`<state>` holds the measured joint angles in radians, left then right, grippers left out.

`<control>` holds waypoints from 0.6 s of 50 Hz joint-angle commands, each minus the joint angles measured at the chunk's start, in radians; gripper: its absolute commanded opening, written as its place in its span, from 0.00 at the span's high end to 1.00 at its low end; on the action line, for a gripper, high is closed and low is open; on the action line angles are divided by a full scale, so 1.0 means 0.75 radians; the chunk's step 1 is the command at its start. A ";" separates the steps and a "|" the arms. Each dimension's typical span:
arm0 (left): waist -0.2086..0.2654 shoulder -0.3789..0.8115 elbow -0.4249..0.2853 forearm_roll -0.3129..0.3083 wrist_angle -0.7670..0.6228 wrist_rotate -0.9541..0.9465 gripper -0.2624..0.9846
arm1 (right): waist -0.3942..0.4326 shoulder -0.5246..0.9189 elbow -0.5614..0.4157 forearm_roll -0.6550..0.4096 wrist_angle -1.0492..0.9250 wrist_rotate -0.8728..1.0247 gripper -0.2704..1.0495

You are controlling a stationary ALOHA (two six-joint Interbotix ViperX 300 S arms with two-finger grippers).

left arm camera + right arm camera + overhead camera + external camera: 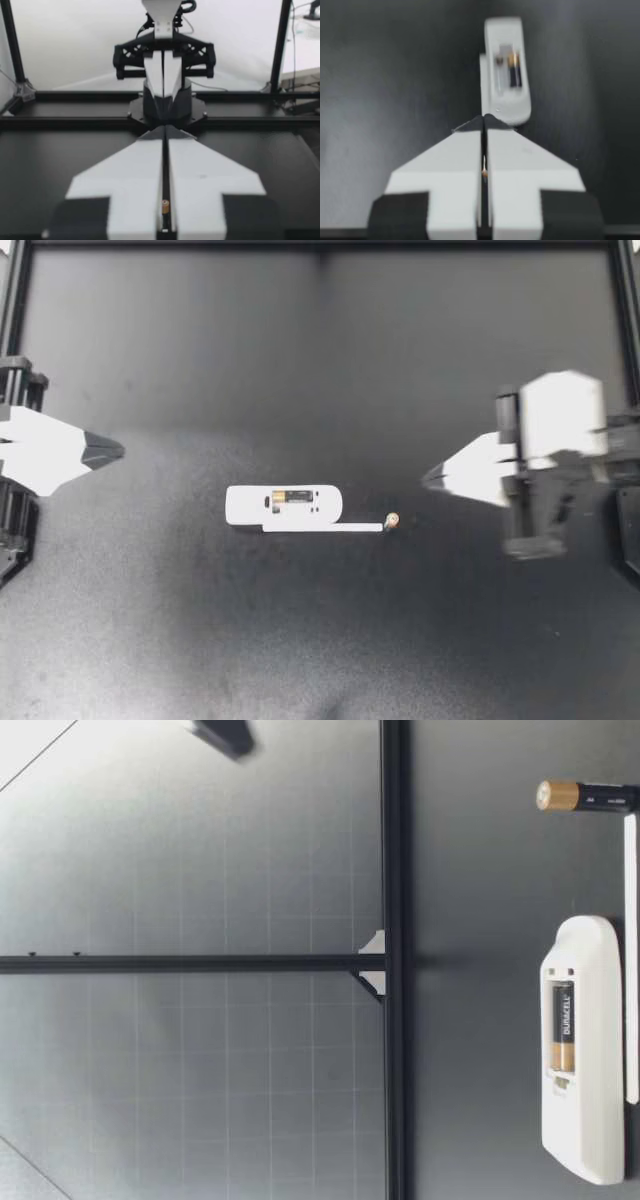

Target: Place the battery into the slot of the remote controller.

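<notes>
The white remote [285,506] lies face down mid-table with its battery bay uncovered. One battery [292,497] sits in the bay. A second battery [392,521] stands upright on the table, just off the end of the thin white cover strip [322,528]. My left gripper [118,450] hangs shut at the left edge, far from both. My right gripper [428,478] is shut and empty, to the right of the standing battery and a little farther back. In the right wrist view the remote [506,70] lies straight ahead of the shut gripper [483,117].
The black table [320,640] has a dark frame rail [320,245] along its far edge. In the low view the standing battery [585,796] rises beside the remote [585,1120], and a dark gripper tip [225,735] hovers well above the table. In the left wrist view my right arm [164,95] faces me.
</notes>
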<state>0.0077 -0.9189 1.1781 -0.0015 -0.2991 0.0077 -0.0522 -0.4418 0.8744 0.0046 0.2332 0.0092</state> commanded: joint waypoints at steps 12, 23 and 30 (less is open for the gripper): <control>0.002 0.029 -0.016 -0.002 -0.012 -0.004 0.91 | -0.010 0.202 -0.174 -0.006 0.194 -0.002 0.89; 0.002 0.029 -0.010 -0.002 -0.012 0.000 0.91 | -0.010 0.292 -0.188 -0.012 0.200 -0.006 0.69; 0.002 0.029 -0.002 -0.002 -0.012 0.000 0.91 | -0.010 0.368 -0.211 -0.014 0.202 -0.008 0.52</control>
<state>0.0061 -0.9035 1.1873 -0.0031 -0.2991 0.0061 -0.0537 -0.1795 0.7455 -0.0046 0.3881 0.0031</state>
